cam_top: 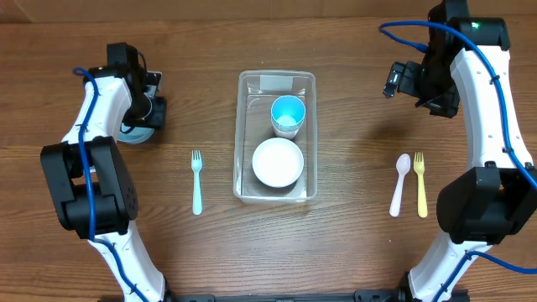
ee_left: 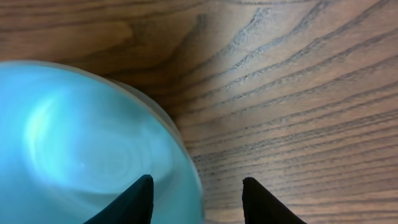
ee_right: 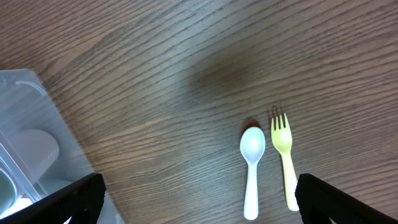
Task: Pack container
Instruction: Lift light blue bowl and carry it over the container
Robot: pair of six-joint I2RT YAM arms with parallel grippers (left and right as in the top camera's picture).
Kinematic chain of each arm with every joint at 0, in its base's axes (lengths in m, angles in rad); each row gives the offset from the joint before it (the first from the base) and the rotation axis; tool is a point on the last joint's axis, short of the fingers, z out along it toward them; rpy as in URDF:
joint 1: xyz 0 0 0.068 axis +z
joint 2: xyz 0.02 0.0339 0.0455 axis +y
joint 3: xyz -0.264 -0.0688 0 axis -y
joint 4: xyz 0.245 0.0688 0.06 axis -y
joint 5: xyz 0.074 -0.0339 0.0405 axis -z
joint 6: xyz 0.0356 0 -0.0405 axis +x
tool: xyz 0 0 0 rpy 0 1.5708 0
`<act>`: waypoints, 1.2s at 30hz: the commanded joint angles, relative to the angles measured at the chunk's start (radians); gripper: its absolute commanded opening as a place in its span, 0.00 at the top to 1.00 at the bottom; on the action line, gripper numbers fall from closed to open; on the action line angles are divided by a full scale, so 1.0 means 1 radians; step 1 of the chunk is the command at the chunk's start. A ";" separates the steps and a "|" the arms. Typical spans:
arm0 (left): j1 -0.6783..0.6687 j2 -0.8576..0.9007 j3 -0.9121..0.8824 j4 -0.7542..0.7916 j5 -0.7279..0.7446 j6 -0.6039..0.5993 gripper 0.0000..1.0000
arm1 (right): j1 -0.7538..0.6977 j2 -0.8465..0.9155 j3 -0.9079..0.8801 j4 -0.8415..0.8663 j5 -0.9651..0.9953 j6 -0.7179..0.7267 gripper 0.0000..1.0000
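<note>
The clear container stands mid-table and holds a teal cup and a white bowl. Its corner also shows in the right wrist view. My left gripper is low over a teal bowl at the far left. In the left wrist view the open fingers straddle the teal bowl's rim, one finger inside and one outside. My right gripper is raised at the far right, wide open and empty.
A teal fork lies left of the container. A white spoon and a yellow fork lie side by side to its right. Both show in the right wrist view, spoon and fork.
</note>
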 commanded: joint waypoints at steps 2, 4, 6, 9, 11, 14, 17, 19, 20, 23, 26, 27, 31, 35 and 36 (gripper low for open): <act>-0.001 0.006 -0.027 0.011 -0.003 -0.015 0.58 | 0.001 -0.040 0.023 0.002 0.008 -0.003 0.00; 0.000 0.006 -0.027 0.013 -0.003 -0.015 0.59 | 0.001 -0.040 0.023 0.002 0.008 -0.002 0.00; 0.000 0.006 -0.027 0.010 -0.003 -0.014 0.62 | 0.001 -0.040 0.023 0.002 0.008 -0.003 0.00; 0.000 0.006 -0.027 0.010 -0.003 -0.015 0.65 | 0.001 -0.040 0.023 0.002 0.008 -0.003 0.00; 0.000 0.006 -0.027 0.010 -0.003 -0.015 0.66 | 0.001 -0.040 0.023 0.002 0.008 -0.002 0.00; 0.000 0.006 -0.027 0.009 -0.003 -0.014 0.70 | 0.001 -0.040 0.023 0.002 0.008 -0.003 0.00; 0.000 0.006 -0.027 0.002 -0.003 -0.014 0.72 | 0.001 -0.040 0.023 0.002 0.008 -0.003 0.00; 0.000 0.006 -0.027 0.002 -0.003 -0.014 0.75 | 0.001 -0.040 0.023 0.002 0.008 -0.003 0.00; 0.000 0.006 -0.027 0.002 -0.003 -0.014 0.77 | 0.001 -0.040 0.023 0.002 0.008 -0.003 0.00; 0.000 0.006 -0.027 0.002 -0.007 -0.014 0.81 | 0.001 -0.040 0.023 0.002 0.008 -0.003 0.00; 0.000 0.006 -0.027 0.002 -0.018 -0.014 0.85 | 0.001 -0.040 0.023 0.002 0.008 -0.003 0.00; 0.000 0.006 -0.027 0.002 -0.029 -0.014 0.86 | 0.001 -0.040 0.023 0.002 0.008 -0.003 0.00; 0.000 0.006 -0.027 0.002 -0.036 -0.014 0.88 | 0.001 -0.040 0.023 0.002 0.008 -0.003 0.00; 0.000 0.006 -0.026 0.004 -0.036 -0.015 0.92 | 0.001 -0.040 0.023 0.002 0.008 -0.003 0.00; 0.000 0.006 -0.026 0.004 -0.036 -0.015 0.93 | 0.001 -0.040 0.023 0.002 0.008 -0.003 0.00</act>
